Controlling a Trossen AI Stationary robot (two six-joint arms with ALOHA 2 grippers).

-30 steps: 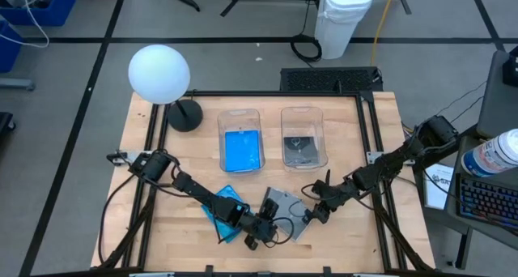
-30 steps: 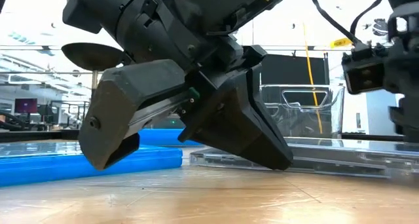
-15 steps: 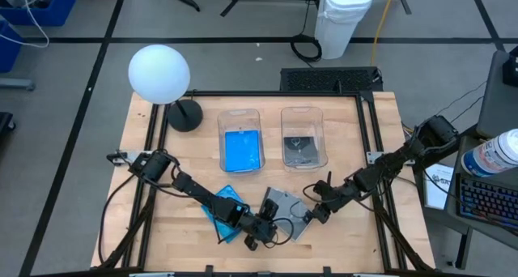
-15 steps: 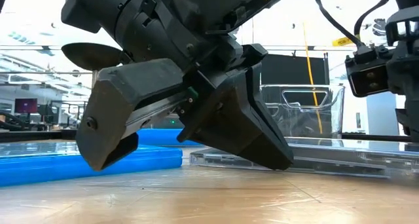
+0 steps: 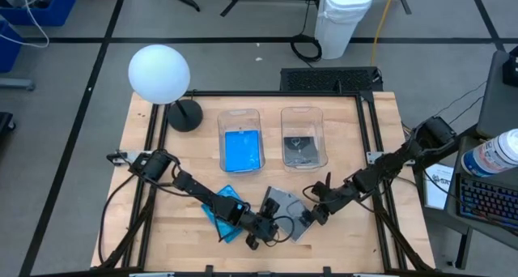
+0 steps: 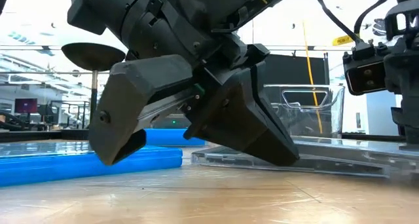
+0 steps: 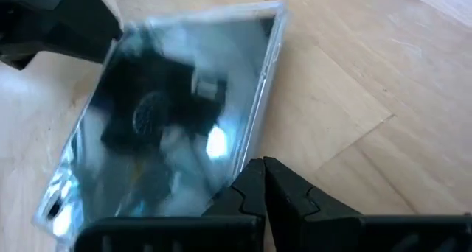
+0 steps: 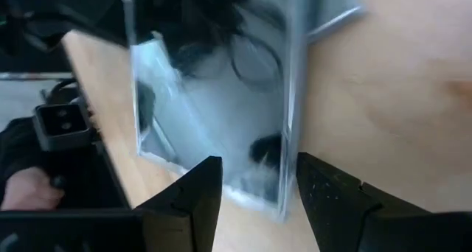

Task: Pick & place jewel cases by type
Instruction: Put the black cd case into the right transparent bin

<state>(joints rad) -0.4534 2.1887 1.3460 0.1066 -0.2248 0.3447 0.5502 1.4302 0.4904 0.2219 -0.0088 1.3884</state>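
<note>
**Four cams, one shared case**

High cam: straight down on whole table (image 5: 162, 220). Low cam: tabletop level, facing far side, v. close to left arm. Both wrist cams look along own fingers, close on same clear jewel case (image 7: 177, 112).

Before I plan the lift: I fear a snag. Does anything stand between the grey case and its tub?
Nothing visible does. The grey case lies on bare table just in front of the right tub, which already holds one; the left pincer sits on its opposite side.
</note>
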